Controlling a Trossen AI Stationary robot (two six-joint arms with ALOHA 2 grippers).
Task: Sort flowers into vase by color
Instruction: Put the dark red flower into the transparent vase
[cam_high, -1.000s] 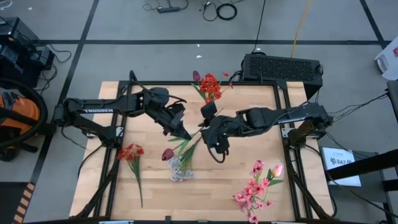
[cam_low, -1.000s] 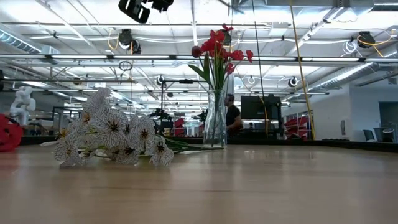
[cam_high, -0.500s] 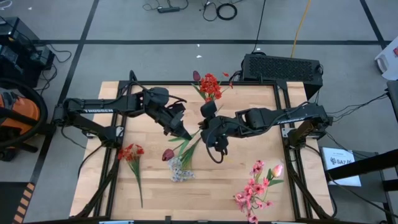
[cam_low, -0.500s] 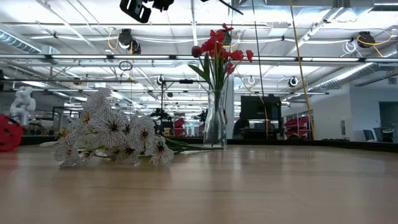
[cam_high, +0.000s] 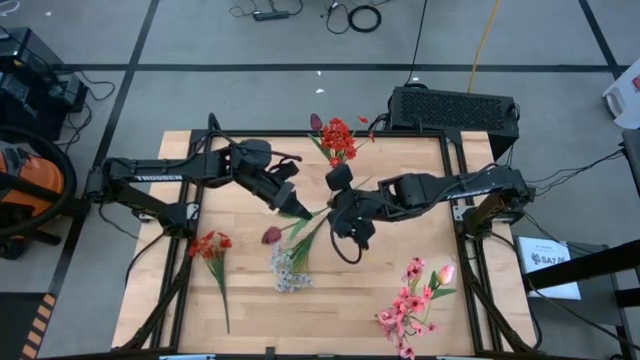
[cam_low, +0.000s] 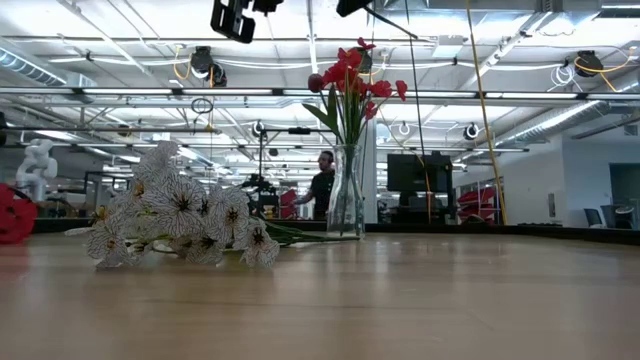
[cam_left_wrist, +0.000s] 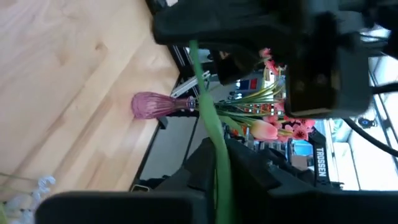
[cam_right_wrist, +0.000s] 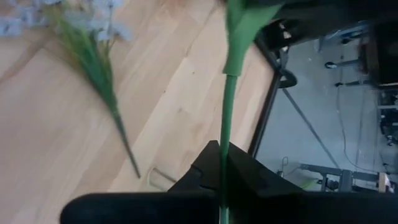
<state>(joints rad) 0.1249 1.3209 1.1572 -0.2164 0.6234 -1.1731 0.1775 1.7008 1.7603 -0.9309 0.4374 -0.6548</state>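
Observation:
A maroon tulip sprig is between both grippers above the table's middle; its bud (cam_high: 270, 236) sits toward the near-left, its green stem (cam_high: 312, 218) running up to them. My right gripper (cam_high: 335, 214) is shut on that stem; my left gripper is opening. A glass vase (cam_low: 346, 195) at the far edge holds red flowers (cam_high: 338, 140). A white-grey spray (cam_high: 284, 270) lies flat on the table below the tulip. A red sprig (cam_high: 210, 245) lies near the left edge, and pink blossoms (cam_high: 408, 300) lie at the near-right. My left gripper is letting go of the tulip's green stem (cam_left_wrist: 219, 163), still between its two fingers, the stem running on ahead toward the right gripper; the bud (cam_left_wrist: 149, 104) hangs off to one side, clear of the wood. My right gripper pinches the same stem (cam_right_wrist: 222, 148) between its fingers, farther from the bud; the stem runs straight from its fingers toward the left gripper, above the table.
The table is a wooden top in a black frame (cam_high: 455, 180). A black box (cam_high: 452, 108) stands beyond the far-right corner. Bare wood shows between the white spray and the pink blossoms. A person (cam_low: 322, 185) stands in the room behind the vase.
Both grippers have stayed nearly in place with the stem between them. The tulip bud has shifted toward the far edge above the white spray. In the low view the right gripper has come into the top of the picture.

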